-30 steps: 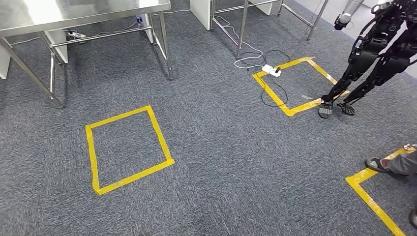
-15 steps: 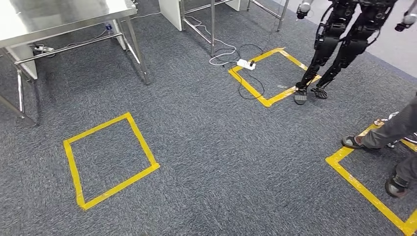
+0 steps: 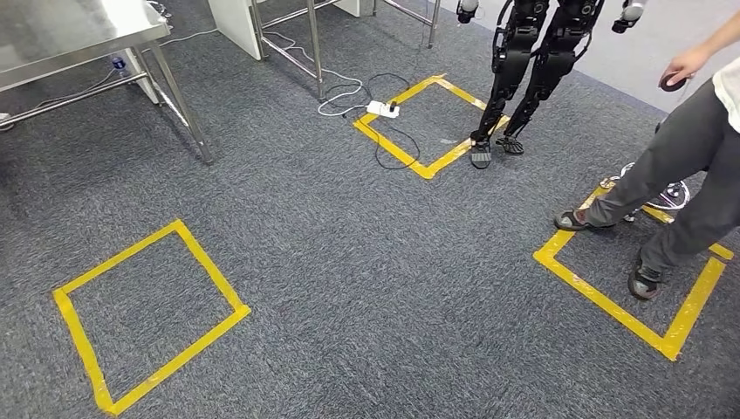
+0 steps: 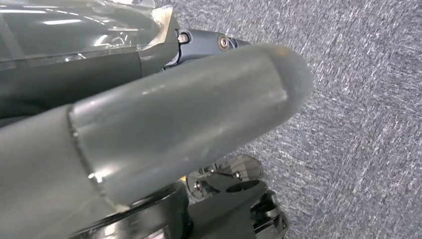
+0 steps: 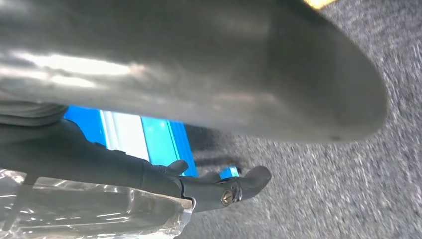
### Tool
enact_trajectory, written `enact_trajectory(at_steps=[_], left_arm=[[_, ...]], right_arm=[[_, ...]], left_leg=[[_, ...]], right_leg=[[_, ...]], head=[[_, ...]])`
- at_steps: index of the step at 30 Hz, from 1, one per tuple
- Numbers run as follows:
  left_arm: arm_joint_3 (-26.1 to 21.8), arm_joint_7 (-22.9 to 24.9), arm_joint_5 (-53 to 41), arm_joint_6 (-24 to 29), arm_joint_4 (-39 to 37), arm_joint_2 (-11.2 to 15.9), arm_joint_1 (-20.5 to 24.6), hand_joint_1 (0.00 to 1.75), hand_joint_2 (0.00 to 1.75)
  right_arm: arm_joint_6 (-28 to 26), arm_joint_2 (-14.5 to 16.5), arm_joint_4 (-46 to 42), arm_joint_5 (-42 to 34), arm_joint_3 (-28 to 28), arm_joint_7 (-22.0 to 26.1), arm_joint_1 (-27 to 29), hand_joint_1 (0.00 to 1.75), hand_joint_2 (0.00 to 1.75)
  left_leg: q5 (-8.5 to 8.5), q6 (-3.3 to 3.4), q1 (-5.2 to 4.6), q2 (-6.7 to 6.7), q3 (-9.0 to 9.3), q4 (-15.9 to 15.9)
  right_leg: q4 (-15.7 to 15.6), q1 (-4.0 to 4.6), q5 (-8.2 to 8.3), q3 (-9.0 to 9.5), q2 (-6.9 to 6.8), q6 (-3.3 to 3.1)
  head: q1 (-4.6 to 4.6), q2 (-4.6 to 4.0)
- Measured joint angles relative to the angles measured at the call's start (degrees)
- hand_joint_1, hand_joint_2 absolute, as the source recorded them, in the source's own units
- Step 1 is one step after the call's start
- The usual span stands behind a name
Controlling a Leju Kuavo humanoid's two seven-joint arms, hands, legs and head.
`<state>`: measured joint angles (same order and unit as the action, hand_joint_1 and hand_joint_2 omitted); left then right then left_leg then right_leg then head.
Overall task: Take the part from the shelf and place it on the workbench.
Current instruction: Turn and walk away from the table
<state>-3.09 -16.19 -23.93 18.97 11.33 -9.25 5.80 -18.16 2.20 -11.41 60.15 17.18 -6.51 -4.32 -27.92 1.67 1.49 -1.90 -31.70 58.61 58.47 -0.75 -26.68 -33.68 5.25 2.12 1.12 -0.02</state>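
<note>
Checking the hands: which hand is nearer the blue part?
Right. The blue part sits beyond the right hand's open fingers, not held; the left hand hangs over carpet, apart from it.

Near left: a taped square (image 3: 144,319) lies on the carpet (image 3: 375,288)
Far left: a metal table (image 3: 78,35) stands behind that square; its leg (image 3: 185,105) rests on the carpet
Far middle: a second taped square (image 3: 425,122) lies with a power strip (image 3: 382,109) on its left corner; a cable (image 3: 393,148) loops into it
Far right of it: another robot (image 3: 524,70) stands on that square's right edge
Right: a person (image 3: 689,175) stands in a third taped square (image 3: 628,297)
</note>
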Motion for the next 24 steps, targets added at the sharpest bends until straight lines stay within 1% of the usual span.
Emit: enact_trajectory(at_steps=[1,2,3,4,5,6,7,8,9,10,11,12,13,14,15,16,17,18,19,20,21,22,23,24], left_arm=[[0.0,0.0,0.0,0.0,0.0,0.0,0.0,0.0,0.0],[0.0,0.0,0.0,0.0,0.0,0.0,0.1,0.0,0.0],[0.0,0.0,0.0,0.0,0.0,-0.1,0.0,0.0,0.0],[0.0,0.0,0.0,-0.1,0.0,-0.1,0.0,0.0,0.0],[0.0,0.0,0.0,-0.1,0.0,-0.1,0.0,0.0,0.0],[0.0,0.0,0.0,-0.2,0.0,-0.1,0.0,0.0,0.0],[0.0,0.0,0.0,-0.3,0.0,-0.1,0.0,0.0,0.0],[0.0,0.0,0.0,-0.4,0.0,-0.1,0.0,0.0,0.0],[0.0,0.0,0.0,-0.4,0.0,-0.1,0.1,0.0,0.0],[0.0,0.0,-0.1,-0.5,0.0,-0.1,0.1,0.0,0.0],[0.0,0.0,-0.1,-0.5,0.0,-0.1,0.1,0.0,0.0],[0.0,0.1,-0.2,-0.5,0.0,-0.1,0.2,0.0,0.0],[0.0,0.1,-0.2,-0.5,0.0,-0.1,0.2,0.0,0.0],[0.0,0.1,-0.3,-0.5,0.1,-0.2,0.3,0.0,0.0],[0.0,0.2,-0.4,-0.5,0.1,-0.2,0.4,0.0,0.0],[0.0,0.2,-0.6,-0.5,0.1,-0.2,0.5,0.0,0.0],[0.0,0.2,-0.6,-0.6,0.1,-0.2,0.4,0.0,0.0],[0.0,0.2,-0.7,-0.6,0.1,-0.2,0.4,0.0,0.0],[0.0,0.3,-0.7,-0.6,0.1,-0.2,0.3,0.0,0.0],[0.0,0.3,-0.7,-0.7,0.1,-0.2,0.2,0.0,0.0],[0.0,0.3,-0.8,-0.7,0.1,-0.2,0.1,0.0,0.0],[0.0,0.3,-0.8,-0.8,0.1,-0.2,0.1,0.0,0.0],[0.0,0.4,-0.9,-0.9,0.1,-0.1,0.1,0.0,0.0],[0.0,0.4,-1.0,-1.0,0.1,-0.1,0.2,0.0,0.0]], right_arm=[[0.0,0.0,0.0,0.0,0.0,0.0,0.0,0.0,0.0],[0.0,0.0,0.0,0.0,0.0,0.0,0.0,0.0,0.0],[0.0,0.1,0.0,0.0,0.0,0.0,-0.1,0.0,0.0],[0.1,0.1,0.0,0.0,0.0,0.0,-0.2,0.0,0.0],[0.2,0.1,0.0,0.0,0.0,-0.1,-0.2,0.0,0.0],[0.3,0.1,0.0,0.0,0.0,-0.2,-0.2,0.0,0.0],[0.4,0.0,0.0,0.0,0.0,-0.2,-0.2,0.0,0.0],[0.4,0.0,0.0,0.0,0.0,-0.3,-0.2,0.0,0.0],[0.5,0.0,0.0,0.0,0.0,-0.3,-0.2,0.0,0.0],[0.5,0.0,0.0,0.0,0.0,-0.3,-0.4,0.0,0.0],[0.5,0.0,0.0,-0.1,0.0,-0.3,-0.5,0.0,0.0],[0.5,0.1,0.0,-0.1,0.0,-0.3,-0.6,0.0,0.0],[0.5,0.1,0.0,-0.1,0.0,-0.3,-0.6,0.0,0.0],[0.4,0.1,0.0,-0.1,0.0,-0.3,-0.6,0.0,0.0],[0.4,0.0,0.0,-0.1,0.0,-0.3,-0.5,0.0,0.0],[0.4,0.0,0.0,-0.1,0.0,-0.3,-0.5,0.0,0.0],[0.4,0.0,0.0,-0.1,0.0,-0.3,-0.5,0.0,0.0],[0.4,0.0,0.0,-0.1,0.0,-0.3,-0.5,0.0,0.0],[0.4,0.1,0.0,-0.1,0.0,-0.2,-0.5,0.0,0.0],[0.4,0.1,0.0,-0.1,0.0,-0.2,-0.5,0.0,0.0],[0.4,0.1,0.0,-0.1,0.0,-0.2,-0.4,0.0,0.0],[0.4,0.1,0.0,-0.1,0.0,-0.2,-0.3,0.0,0.0],[0.3,0.1,0.0,-0.2,0.0,-0.2,-0.3,0.0,0.0],[0.3,0.1,0.0,-0.2,0.0,-0.2,-0.2,0.0,0.0]], left_leg=[[0.25,0.45,0.06,0.62,0.15,-0.4],[0.38,0.75,0.1,1.28,0.25,-0.6],[0.38,0.9,0.03,1.94,0.27,-0.7],[0.35,0.95,0.0,2.68,0.24,-0.6],[0.32,0.93,-0.03,3.36,0.22,-0.6],[0.27,0.88,-0.02,3.96,0.23,-0.6],[0.21,0.78,0.02,4.5,0.29,-0.6],[0.11,0.61,0.08,5.02,0.43,-0.6],[-0.03,0.36,0.05,5.52,0.64,-0.6],[-0.25,-0.01,-0.04,6.01,0.91,-0.6],[-0.48,-0.43,-0.18,6.45,1.22,-0.7],[-0.71,-0.83,-0.31,6.89,1.55,-0.8],[-0.88,-1.2,-0.34,7.36,1.88,-0.9],[-1.03,-1.58,-0.22,7.54,2.14,-1.0],[-1.48,-1.91,-0.07,6.99,2.19,-0.7],[-2.55,-2.14,0.07,5.87,1.77,0.6],[-4.26,-2.28,0.18,4.39,0.7,3.2],[-6.4,-2.26,0.18,2.99,-0.96,6.9],[-8.4,-2.21,0.17,2.21,-2.98,11.1],[-9.59,-2.18,0.15,1.87,-4.77,14.5],[-9.54,-2.15,0.17,1.74,-5.82,16.2],[-8.31,-2.08,0.2,1.68,-5.85,15.6],[-6.18,-1.98,0.26,1.52,-4.84,12.8],[-3.77,-1.84,0.37,0.71,-3.23,8.8]], right_leg=[[1.5,0.0,-0.84,-0.84,-1.2,0.08],[4.3,-0.06,-2.27,-2.15,-2.64,0.02],[8.1,-0.11,-4.01,-4.06,-3.79,-0.03],[11.9,-0.18,-5.57,-6.02,-4.26,0.06],[14.7,-0.27,-6.49,-7.41,-4.44,0.32],[15.4,-0.37,-6.49,-7.7,-4.55,0.75],[13.7,-0.51,-5.59,-6.68,-4.77,1.29],[9.7,-0.7,-4.1,-4.48,-5.41,1.82],[5.5,-0.83,-2.56,-2.12,-6.61,2.1],[1.9,-0.67,-1.29,-0.12,-7.79,2.11],[-0.3,-0.48,-0.5,0.95,-8.62,1.76],[-0.9,-0.2,-0.21,1.12,-8.92,1.25],[-0.9,0.09,-0.12,1.02,-8.49,0.78],[-1.0,-0.15,-0.02,1.03,-7.85,0.24],[-1.1,-0.4,0.1,1.24,-7.3,-0.18],[-1.3,-0.67,0.28,1.44,-6.74,-0.76],[-1.4,-0.92,0.44,1.62,-6.19,-1.31],[-1.4,-0.81,0.49,1.6,-5.64,-1.68],[-1.4,-0.62,0.51,1.57,-5.04,-1.99],[-1.3,-0.43,0.49,1.57,-4.36,-2.08],[-1.3,-0.3,0.48,1.61,-3.62,-2.08],[-1.3,-0.23,0.47,1.68,-2.86,-2.08],[-1.2,-0.21,0.46,1.77,-2.1,-2.06],[-1.1,-0.21,0.44,1.79,-1.35,-2.03]], head=[[-0.15,0.0],[-0.3,0.0],[-0.39,0.0],[-0.48,0.0],[-0.49,0.0],[-0.5,0.0],[-0.5,0.0],[-0.53,0.0],[-0.55,0.0],[-0.59,0.0],[-0.57,0.0],[-0.55,0.0],[-0.51,0.0],[-0.44,0.0],[-0.32,0.0],[-0.16,0.0],[-0.01,0.0],[0.14,0.0],[0.17,0.0],[0.17,0.0],[0.17,0.0],[0.17,0.0],[0.19,0.0],[0.2,0.0]])
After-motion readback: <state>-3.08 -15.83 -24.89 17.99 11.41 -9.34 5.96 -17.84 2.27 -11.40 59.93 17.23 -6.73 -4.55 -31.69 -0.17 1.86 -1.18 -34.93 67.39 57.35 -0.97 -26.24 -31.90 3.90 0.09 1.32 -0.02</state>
